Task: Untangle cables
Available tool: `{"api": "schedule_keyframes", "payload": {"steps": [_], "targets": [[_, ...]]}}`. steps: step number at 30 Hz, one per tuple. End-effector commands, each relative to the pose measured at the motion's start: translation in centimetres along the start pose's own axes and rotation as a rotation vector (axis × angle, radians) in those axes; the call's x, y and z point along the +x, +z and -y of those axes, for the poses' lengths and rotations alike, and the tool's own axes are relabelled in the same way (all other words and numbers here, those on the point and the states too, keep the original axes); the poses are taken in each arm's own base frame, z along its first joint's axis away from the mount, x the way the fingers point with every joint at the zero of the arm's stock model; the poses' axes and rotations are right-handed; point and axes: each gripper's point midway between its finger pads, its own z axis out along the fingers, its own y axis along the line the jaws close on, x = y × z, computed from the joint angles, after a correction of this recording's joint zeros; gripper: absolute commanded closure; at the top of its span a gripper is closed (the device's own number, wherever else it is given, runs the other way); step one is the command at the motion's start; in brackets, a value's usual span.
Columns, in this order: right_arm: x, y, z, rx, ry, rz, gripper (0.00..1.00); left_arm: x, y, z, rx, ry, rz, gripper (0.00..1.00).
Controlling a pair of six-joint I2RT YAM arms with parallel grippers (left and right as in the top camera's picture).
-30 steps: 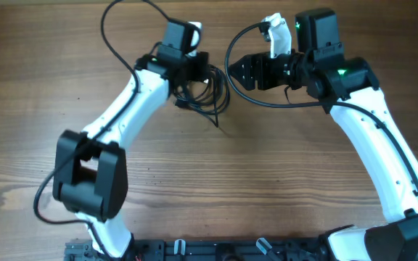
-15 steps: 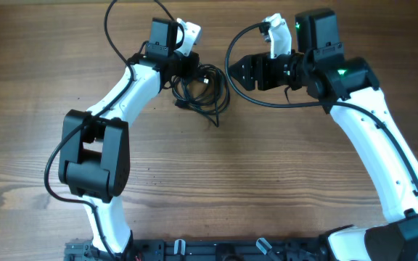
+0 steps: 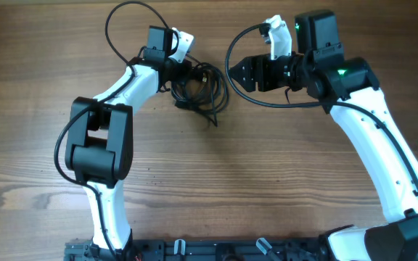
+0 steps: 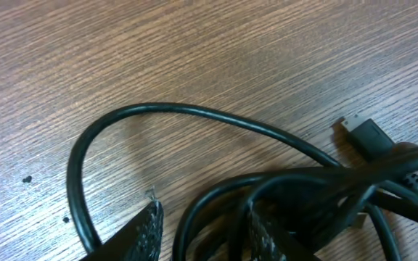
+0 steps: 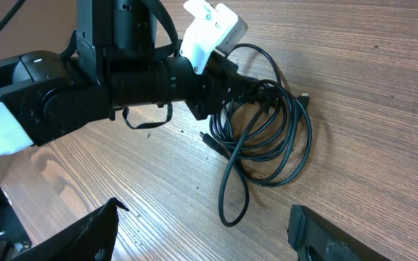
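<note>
showing left fingers [image 4: 147, 232] astride cables [image 4: 303, 181] in left wrist view, hidden overhead

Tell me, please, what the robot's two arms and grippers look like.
The left arm and right arm have white tubular links between boxy black joints, with black wires looping alongside. The left gripper and right gripper are black, each beside a white mount. A green light glows on the right wrist.
</note>
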Motion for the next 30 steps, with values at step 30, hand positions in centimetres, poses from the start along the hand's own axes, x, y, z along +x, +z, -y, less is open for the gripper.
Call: {"api": "schedule_keyframes", "payload": {"steps": [30], "targets": [[-0.4, 0.3, 0.6, 0.023, 0.007, 0.012, 0.23, -3.4, -6.6, 6.1, 0.169, -0.132, 0.027, 0.93]]}}
